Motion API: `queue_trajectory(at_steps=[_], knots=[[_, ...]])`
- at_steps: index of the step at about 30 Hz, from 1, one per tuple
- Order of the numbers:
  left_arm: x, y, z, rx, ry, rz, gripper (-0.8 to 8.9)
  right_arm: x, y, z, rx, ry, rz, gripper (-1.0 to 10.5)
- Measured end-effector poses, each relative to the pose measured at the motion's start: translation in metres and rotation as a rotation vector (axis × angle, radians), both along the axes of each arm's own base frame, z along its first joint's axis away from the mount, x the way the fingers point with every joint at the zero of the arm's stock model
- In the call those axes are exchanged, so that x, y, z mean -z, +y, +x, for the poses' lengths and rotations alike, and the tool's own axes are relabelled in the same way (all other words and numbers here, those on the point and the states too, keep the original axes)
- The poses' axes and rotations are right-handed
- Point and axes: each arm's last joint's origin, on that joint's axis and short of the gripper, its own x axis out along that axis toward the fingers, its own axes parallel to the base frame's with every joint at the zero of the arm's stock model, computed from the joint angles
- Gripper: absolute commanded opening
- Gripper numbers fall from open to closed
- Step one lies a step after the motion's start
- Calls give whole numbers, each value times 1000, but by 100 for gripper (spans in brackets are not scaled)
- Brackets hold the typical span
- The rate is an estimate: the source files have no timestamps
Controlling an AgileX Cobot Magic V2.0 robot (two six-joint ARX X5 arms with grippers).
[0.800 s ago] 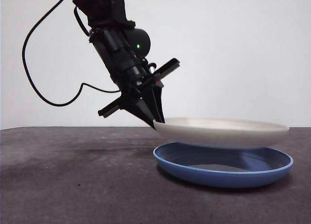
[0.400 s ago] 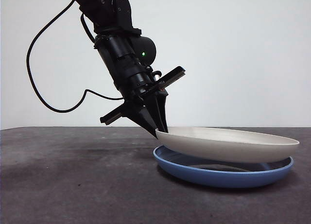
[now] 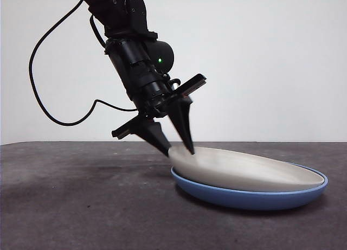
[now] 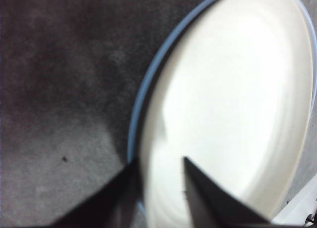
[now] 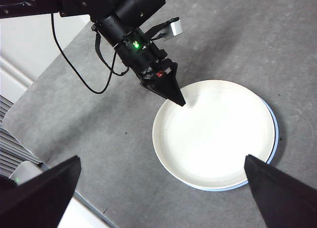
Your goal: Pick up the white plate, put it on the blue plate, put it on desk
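1. Left pincer (image 3: 176, 145) stands at the near rim of the white plate (image 3: 246, 171), its jaws parted with the rim between them; one jaw reaches over the plate's inside, the other sits outside the edge. From these views it looks released rather than clamped, though the left wrist picture is too blurred to say whether a jaw touches the rim.
2. Right pincer (image 5: 163, 188) waits high above the counter (image 3: 81, 206), jaws spread wide and holding nothing.
3. White plate lies inside the blue plate (image 3: 244, 196), tilted: its far edge is down against the blue rim while the edge by the left pincer sits a little raised. The blue plate rests flat on the counter.
4. Risk: if the jaws lift away at a slant, the inner one could catch the raised rim and drag or tip the white plate out of its nest. The tilt also suggests it may rock or slide when freed.
5. Risk: if the plate had to be lifted again, a grip on so thin a rim could slip, or carry the blue plate along.
6. Hard to make out: the blue plate's floor is covered, and in the left wrist view only a thin blue arc (image 4: 143, 89) shows beside the white plate (image 4: 233, 99).
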Motion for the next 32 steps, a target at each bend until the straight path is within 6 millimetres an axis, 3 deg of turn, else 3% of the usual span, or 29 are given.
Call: queue_trajectory(at_steps=[3,11,14,19,24,28,32], knots=[[0,-1,0,7,-6,-2,437,0,0,0,0,0,0,611],[-13,-3,3,27,-36,-17,448,0,0,0,0,0,0,611],[-28,-4,4,43,-54,-23,459,0,0,0,0,0,0,611],[-57,2,4,76,-55,-7,567,0,0,0,0,0,0,611],[-80,11,0,116,-44,12,567,0,0,0,0,0,0,611],[-93,17,-11,147,-33,29,567,0,0,0,0,0,0,611],[-130,27,-32,169,-116,17,567,0,0,0,0,0,0,611]])
